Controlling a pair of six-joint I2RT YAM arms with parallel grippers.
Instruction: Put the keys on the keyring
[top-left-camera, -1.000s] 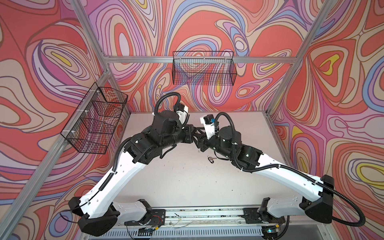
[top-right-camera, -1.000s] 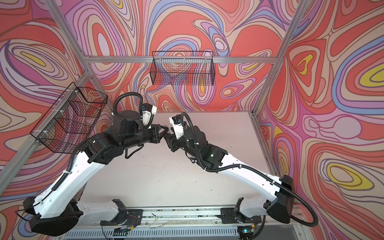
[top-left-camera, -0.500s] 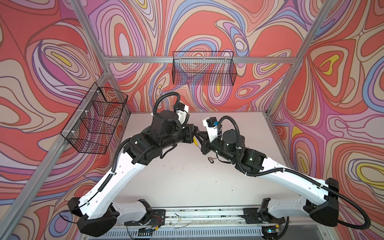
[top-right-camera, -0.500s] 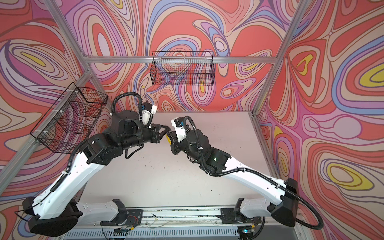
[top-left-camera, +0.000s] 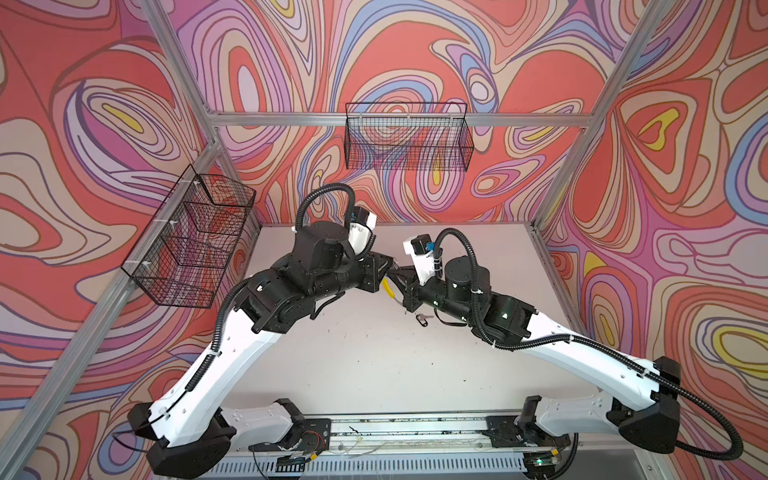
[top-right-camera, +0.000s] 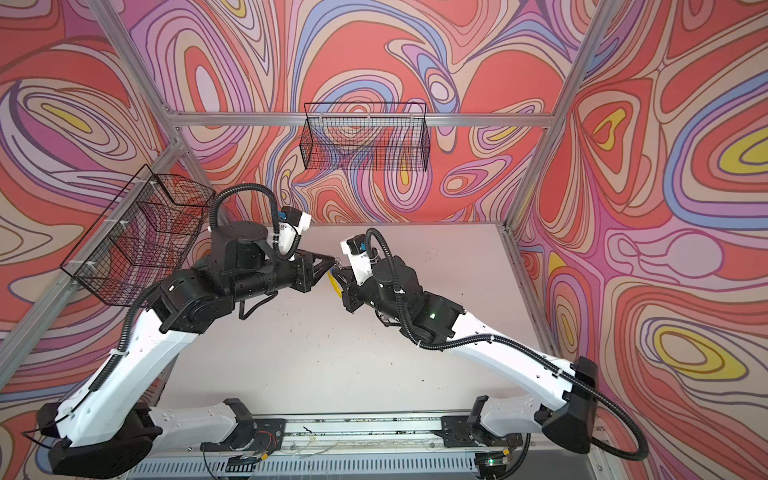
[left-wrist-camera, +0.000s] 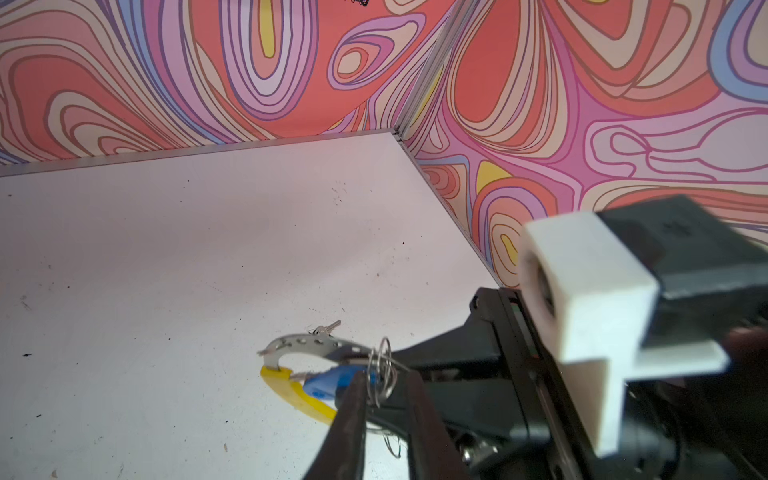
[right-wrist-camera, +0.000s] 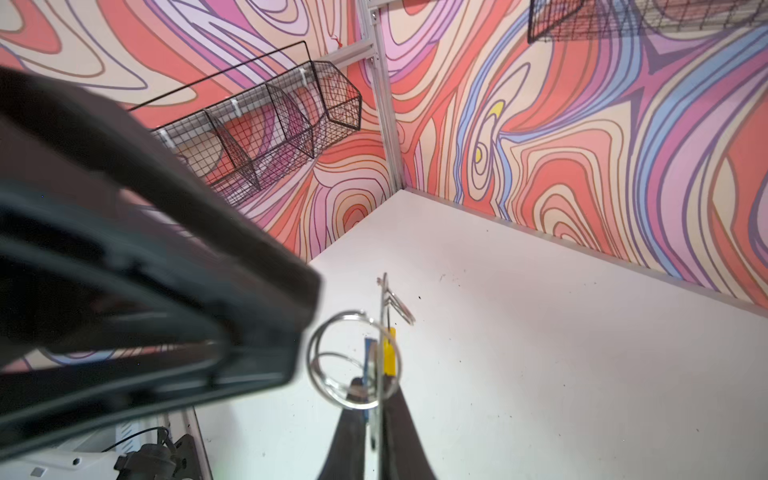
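The keyring (left-wrist-camera: 307, 345), a grey perforated arc with a yellow sleeve (left-wrist-camera: 299, 395), hangs above the table between both arms. My right gripper (right-wrist-camera: 376, 390) is shut on it, seen edge-on, with a blue key tag (right-wrist-camera: 368, 353) against the ring. My left gripper (left-wrist-camera: 384, 395) faces it, jaws a little apart, a wire split ring (left-wrist-camera: 382, 374) standing between the fingers beside that blue tag (left-wrist-camera: 328, 382). A small silver key (left-wrist-camera: 326, 329) shows just past the arc. That same key, with a black tag (top-left-camera: 422, 319), lies on the table under the right wrist. In both top views the sleeve (top-left-camera: 387, 289) (top-right-camera: 336, 282) hangs where the grippers meet.
A black wire basket (top-left-camera: 191, 245) hangs on the left wall and another wire basket (top-left-camera: 409, 141) on the back wall. The white table (top-left-camera: 374, 365) is walled on three sides. The right wrist's camera housing (left-wrist-camera: 582, 316) sits close to my left gripper.
The right gripper has closed on the keyring, which is lifted so its yellow sleeve shows. The left jaws, shut before, have parted slightly.
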